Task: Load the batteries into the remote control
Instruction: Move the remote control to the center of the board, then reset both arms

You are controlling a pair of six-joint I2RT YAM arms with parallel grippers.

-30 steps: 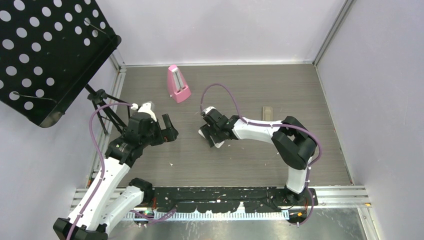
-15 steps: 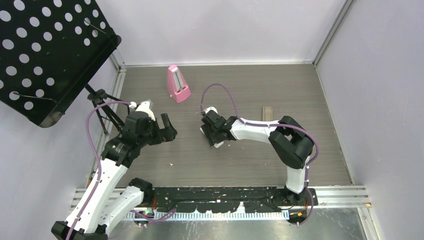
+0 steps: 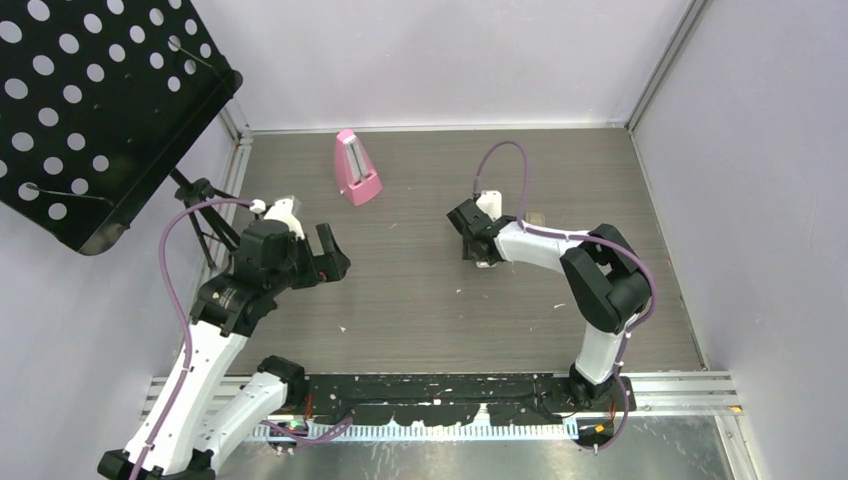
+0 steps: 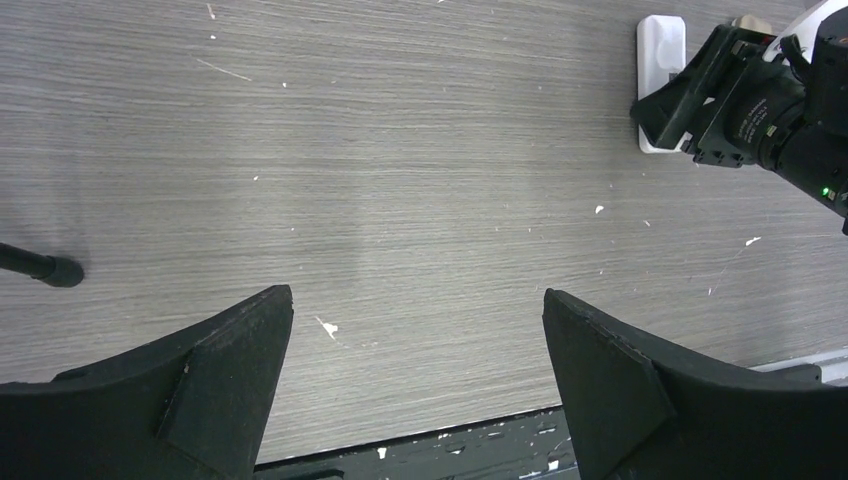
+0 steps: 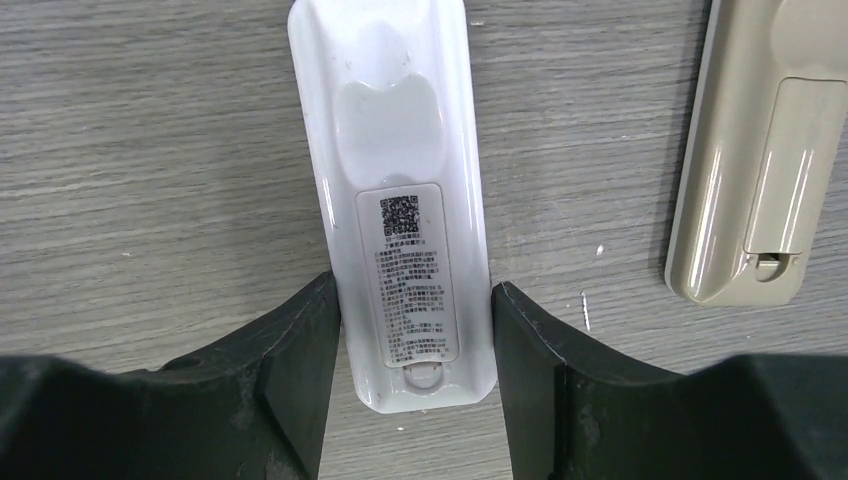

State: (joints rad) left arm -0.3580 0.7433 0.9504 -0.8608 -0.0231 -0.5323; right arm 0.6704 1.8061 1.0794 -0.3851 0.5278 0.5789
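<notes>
Early: right end effector (image 5: 415, 305) pinches white remote (image 5: 395, 140), face-down and unopened at frame centre, no batteries visible anywhere; left end effector (image 4: 415, 315) spread, empty.

Beige remote (image 5: 760, 150) cut off at top edge, label print (image 5: 410, 280) on white remote (image 5: 400, 130) unreadably small

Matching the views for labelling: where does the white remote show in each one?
Top external: white remote right of centre, mostly under the right gripper.
Left wrist: white remote, top right corner.
Right wrist: white remote, centre, between its fingers.
Shared landmark: the right gripper straddling it.
</notes>
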